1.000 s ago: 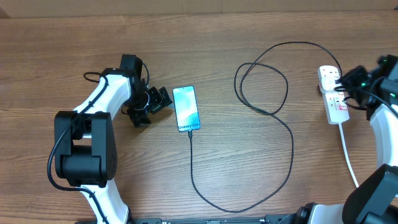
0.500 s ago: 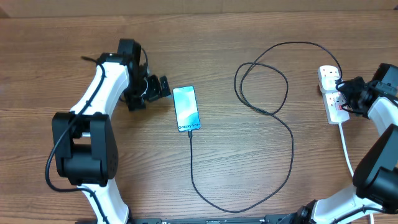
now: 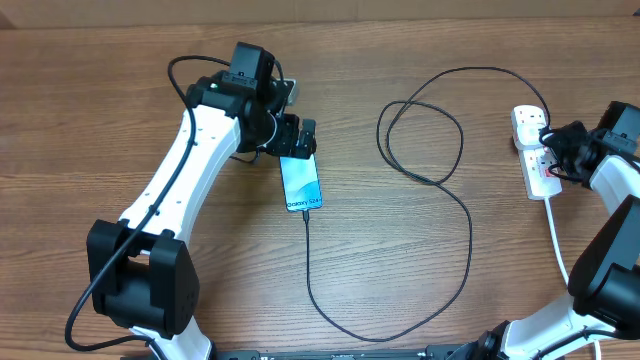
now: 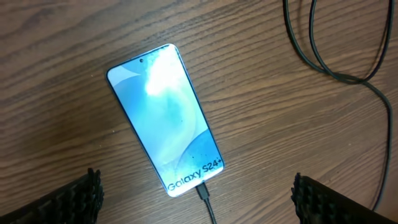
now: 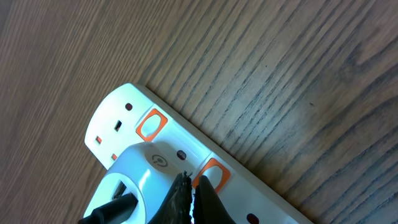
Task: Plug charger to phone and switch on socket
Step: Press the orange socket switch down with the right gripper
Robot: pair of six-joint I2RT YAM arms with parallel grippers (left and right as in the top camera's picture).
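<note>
– At mid-table, what is the status of the phone (image 3: pixel 300 182)?
– It lies flat, screen up and lit. The connector (image 4: pixel 202 190) sits in its bottom port. The cable (image 3: pixel 470 240) runs off in loose loops to the socket (image 3: pixel 522 118) at the right edge. The phone end is judged complete.
– How should the phone be handled if it needs steadying?
– It is slim and glass-faced, so likely slick on the table (image 3: pixel 400 300). Take it across the long edges. Keep clear of the connector, which is small and probably fragile. The cable is limp and light; it carries drag, not push.
– And the socket?
– The plug (image 5: pixel 143 171) is seated in it. An orange switch (image 5: pixel 211 174) lies just beside the plug. The socket is probably light and may skate or tip under an off-centre push, so press straight down on the switch.
– What are the gripper states?
– The right gripper (image 5: pixel 189 190) has its fingers closed together and holds nothing. Its tips are at the switch; contact cannot be confirmed. The left gripper (image 4: pixel 196 183) is spread wide and empty, above the phone.
– What step remains?
– Switch-on, by judgement. The switch position is not readable.
</note>
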